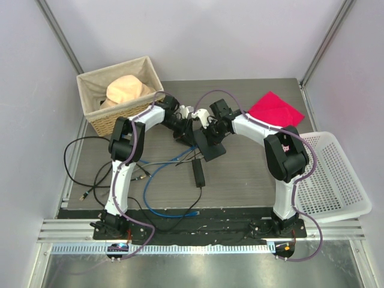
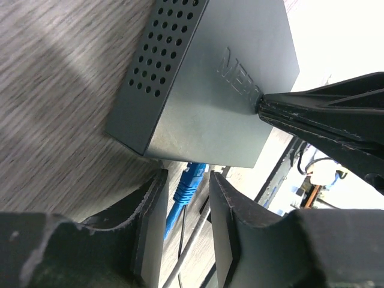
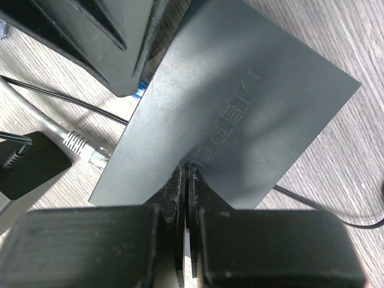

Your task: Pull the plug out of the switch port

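Grey wood-grain table (image 1: 252, 168) carries the matte-black switch (image 1: 210, 146) at its middle. My right gripper (image 3: 186, 173) is fully closed, its fingertips pressed on the broad top face of the switch. My left gripper (image 2: 187, 180) stands parted, its fingers (image 2: 150, 210) flanking the blue plug (image 2: 191, 175) at the switch's left edge, not visibly touching it.

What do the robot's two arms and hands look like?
The left arm and right arm have white links joined by bulky black joints, with a greyish-purple cable looping along each. The left hand and right hand each have two matte-black, wedge-shaped fingers.
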`<action>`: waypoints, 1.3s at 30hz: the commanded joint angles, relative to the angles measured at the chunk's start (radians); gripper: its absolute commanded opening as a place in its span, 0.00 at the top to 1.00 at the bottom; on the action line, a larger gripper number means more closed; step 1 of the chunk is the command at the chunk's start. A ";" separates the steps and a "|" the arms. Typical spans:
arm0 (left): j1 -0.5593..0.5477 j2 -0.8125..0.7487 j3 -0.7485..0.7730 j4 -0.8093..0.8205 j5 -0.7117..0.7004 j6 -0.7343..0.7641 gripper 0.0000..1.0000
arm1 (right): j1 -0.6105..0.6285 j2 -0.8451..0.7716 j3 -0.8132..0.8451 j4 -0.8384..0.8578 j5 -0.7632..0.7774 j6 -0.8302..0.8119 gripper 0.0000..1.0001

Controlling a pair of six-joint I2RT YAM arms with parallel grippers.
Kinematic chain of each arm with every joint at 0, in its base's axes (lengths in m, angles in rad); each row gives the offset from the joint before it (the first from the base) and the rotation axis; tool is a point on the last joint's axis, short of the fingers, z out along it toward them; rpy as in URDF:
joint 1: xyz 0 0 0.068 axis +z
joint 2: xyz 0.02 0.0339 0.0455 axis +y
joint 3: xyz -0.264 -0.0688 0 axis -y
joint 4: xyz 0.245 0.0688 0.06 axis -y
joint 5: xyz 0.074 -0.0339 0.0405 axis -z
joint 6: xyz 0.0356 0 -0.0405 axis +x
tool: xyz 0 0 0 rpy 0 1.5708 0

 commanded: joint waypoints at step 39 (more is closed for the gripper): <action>-0.032 0.024 0.066 -0.131 -0.057 0.135 1.00 | 0.026 0.087 -0.033 -0.075 0.069 -0.030 0.99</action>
